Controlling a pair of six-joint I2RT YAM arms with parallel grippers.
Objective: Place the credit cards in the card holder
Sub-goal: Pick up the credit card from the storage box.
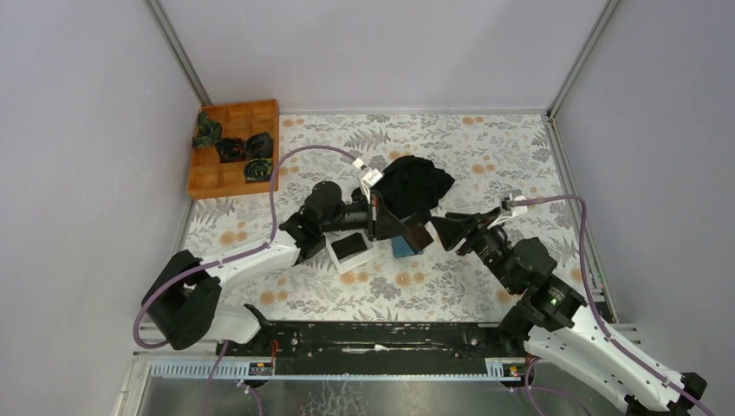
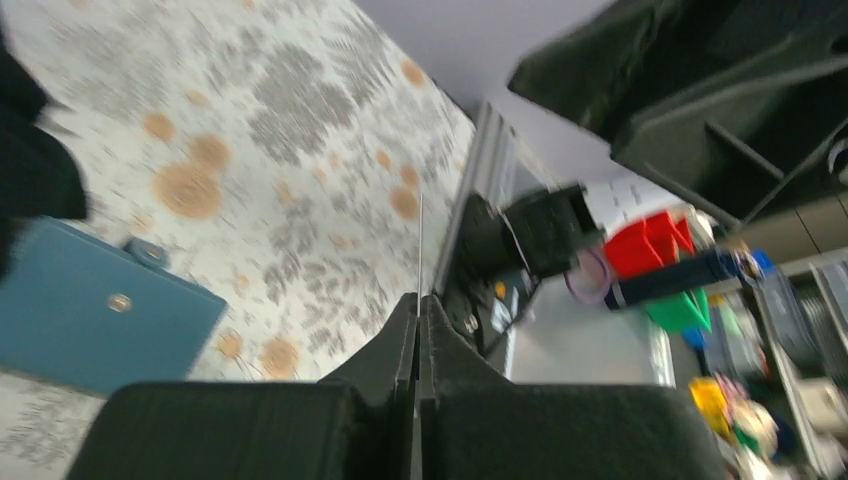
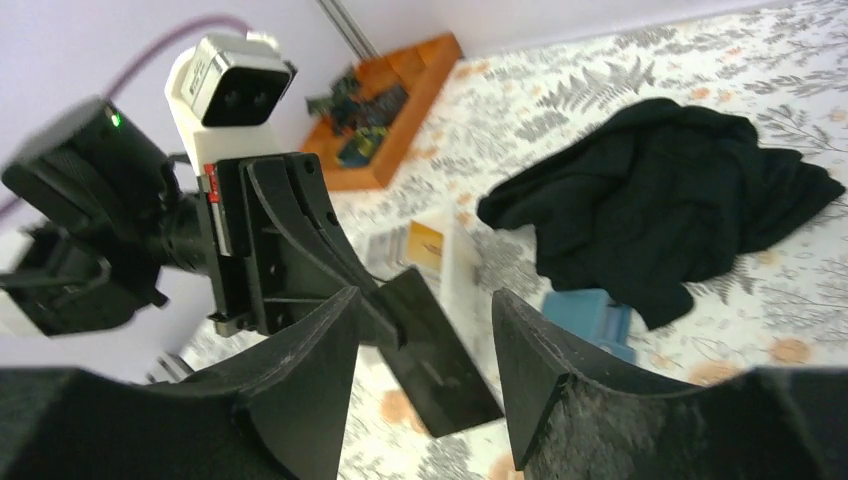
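Two grippers meet at centre of the top view. Left gripper (image 2: 418, 305) pinched shut on black credit card (image 3: 440, 370), held edge-on, probably for slotting. Right gripper (image 3: 422, 300) parted just short of it, gripping nothing. Teal card holder (image 1: 404, 247) lies at the lower edge of the black cloth (image 1: 416, 186).

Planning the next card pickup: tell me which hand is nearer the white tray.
Left. The left hand, shut on a black card, is just past the white tray's far-right corner; the right hand, open, is farther right, beyond the card holder.

Black credit card (image 3: 440, 350) tilted in air, teal card holder (image 2: 90, 310) flat nearby
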